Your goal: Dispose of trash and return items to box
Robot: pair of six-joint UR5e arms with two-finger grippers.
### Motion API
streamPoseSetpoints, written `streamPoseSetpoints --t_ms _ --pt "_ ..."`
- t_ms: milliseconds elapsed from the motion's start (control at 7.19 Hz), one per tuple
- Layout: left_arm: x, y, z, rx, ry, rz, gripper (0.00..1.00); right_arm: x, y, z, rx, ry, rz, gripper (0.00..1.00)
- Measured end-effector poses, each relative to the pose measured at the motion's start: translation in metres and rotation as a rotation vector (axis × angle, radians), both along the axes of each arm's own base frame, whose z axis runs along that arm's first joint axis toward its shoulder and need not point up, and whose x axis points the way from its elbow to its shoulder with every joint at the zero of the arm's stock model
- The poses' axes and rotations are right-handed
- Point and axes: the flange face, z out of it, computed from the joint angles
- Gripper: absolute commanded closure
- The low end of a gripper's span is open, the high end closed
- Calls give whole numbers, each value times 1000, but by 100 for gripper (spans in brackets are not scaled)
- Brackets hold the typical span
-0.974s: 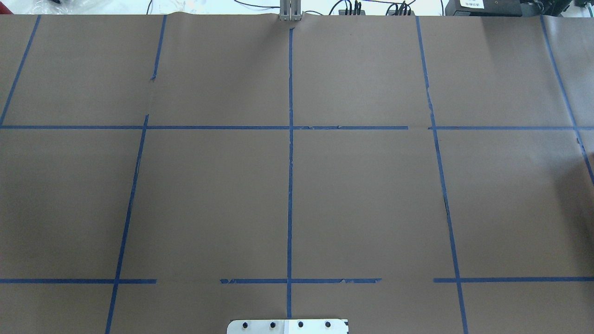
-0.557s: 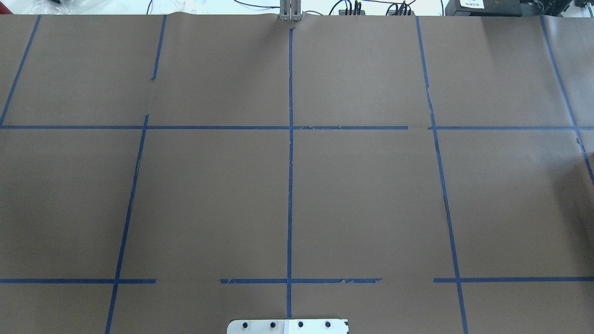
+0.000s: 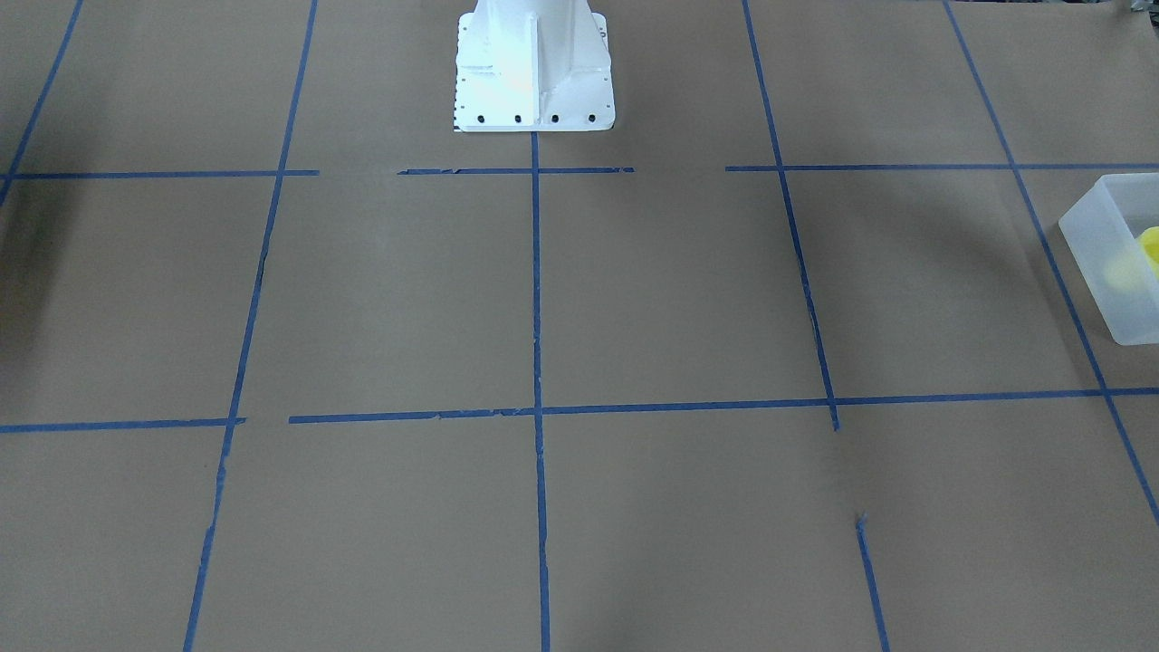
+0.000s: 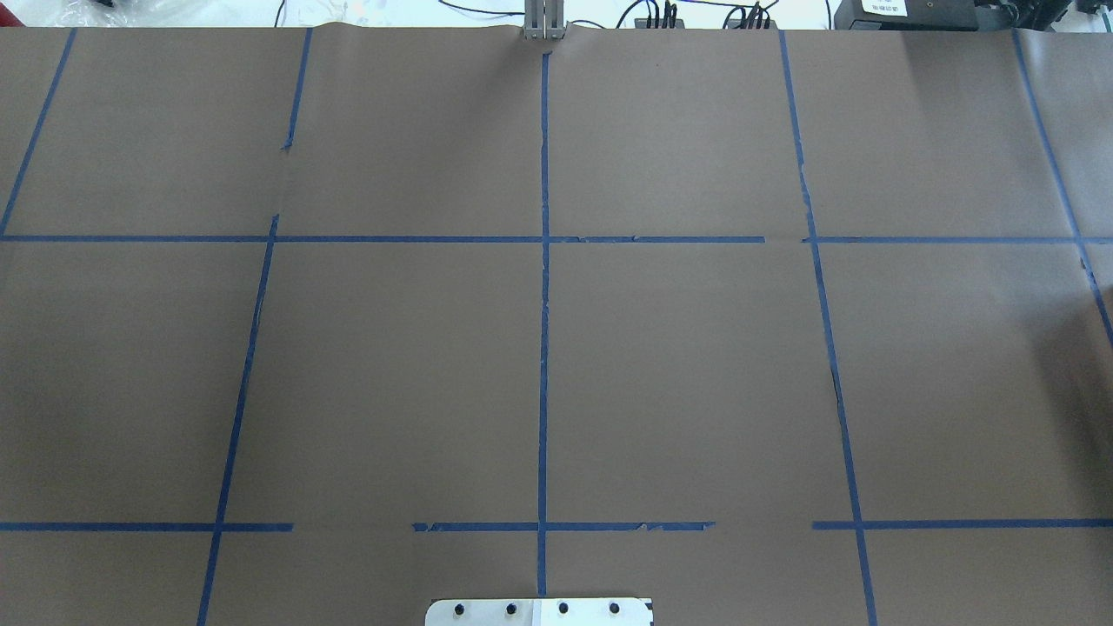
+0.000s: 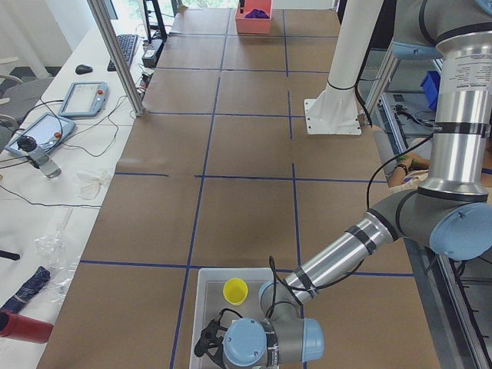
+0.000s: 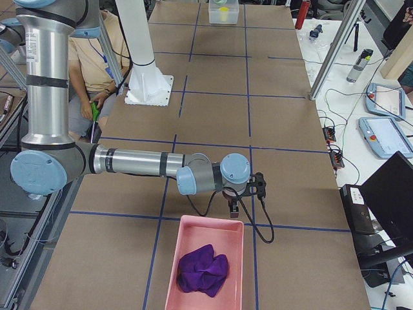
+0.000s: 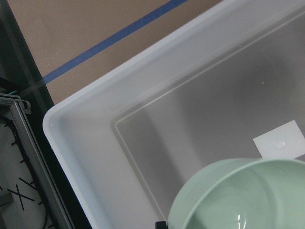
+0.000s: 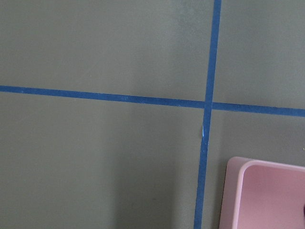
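The frosted-white box [image 5: 201,307] stands at the table's left end; it also shows in the front-facing view [image 3: 1100,249] and far off in the right view [image 6: 223,13]. The yellow cup [image 5: 235,290] stands upright inside it. My left gripper [image 5: 212,338] hangs over the box. The left wrist view shows the box wall [image 7: 95,143] and the mint-green bowl [image 7: 248,195] close below the camera, over the box floor. I cannot tell whether the left gripper holds it. My right gripper [image 6: 240,205] hovers by the far rim of a pink bin [image 6: 187,258]; it is empty, but I cannot tell whether it is open.
The pink bin holds a crumpled purple thing [image 6: 202,268]; its corner shows in the right wrist view [image 8: 267,191]. The white robot base [image 3: 532,63] stands at the table's middle edge. A person [image 6: 97,58] sits beside the base. Blue tape lines cross the brown table.
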Motion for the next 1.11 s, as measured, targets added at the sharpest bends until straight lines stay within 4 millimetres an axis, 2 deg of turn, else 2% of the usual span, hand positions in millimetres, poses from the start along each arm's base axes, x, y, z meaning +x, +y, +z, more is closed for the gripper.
streamPoseSetpoints --t_ms 139,418,696,835,974,1113 --pt "0 0 0 -1 1 0 1 0 0 0 0 0 0 0" --pt "1 1 1 -9 3 -9 0 0 0 0 0 0 0 0" --pt "-1 -7 -11 -19 5 -55 0 0 0 -3 5 -2 0 0" --pt "-3 -18 -29 -19 6 -105 0 -1 -1 -10 12 -3 5 0" --pt "-5 -28 -61 -13 10 -166 0 0 -2 -25 19 -6 22 0" --pt "-6 -39 -111 -29 21 -223 0 0 -2 -40 19 -11 44 0"
